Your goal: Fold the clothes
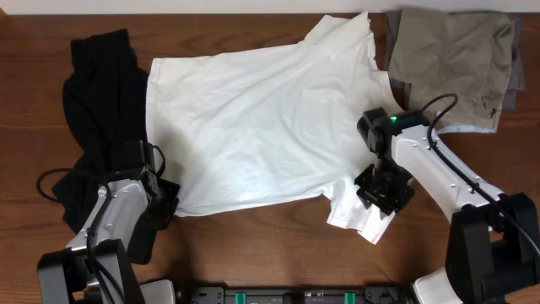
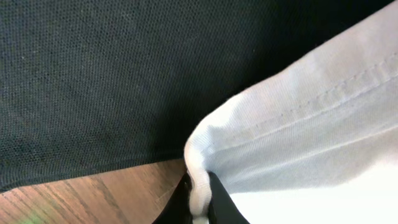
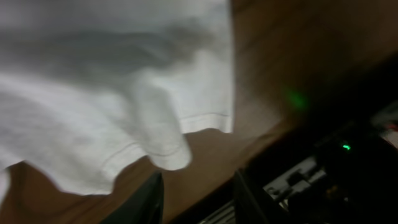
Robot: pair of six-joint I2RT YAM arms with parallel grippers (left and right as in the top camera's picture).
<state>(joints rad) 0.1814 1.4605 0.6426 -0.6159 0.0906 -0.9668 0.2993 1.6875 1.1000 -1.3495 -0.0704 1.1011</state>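
A white T-shirt (image 1: 253, 118) lies spread across the middle of the wooden table. My left gripper (image 1: 166, 201) is at its near left corner and is shut on the white hem (image 2: 200, 186), pinched between the black fingers (image 2: 199, 208). My right gripper (image 1: 384, 187) is over the near right sleeve (image 1: 363, 215), open and empty; in the right wrist view its fingers (image 3: 194, 198) hover just above bare wood in front of the sleeve's edge (image 3: 168, 149). A black garment (image 1: 101, 110) lies at the left, under my left arm, and fills the left wrist view's top (image 2: 124, 74).
A crumpled khaki garment (image 1: 456, 59) lies at the far right corner. The table's near edge with dark equipment (image 3: 348, 162) is close to my right gripper. Black cables trail by both arm bases.
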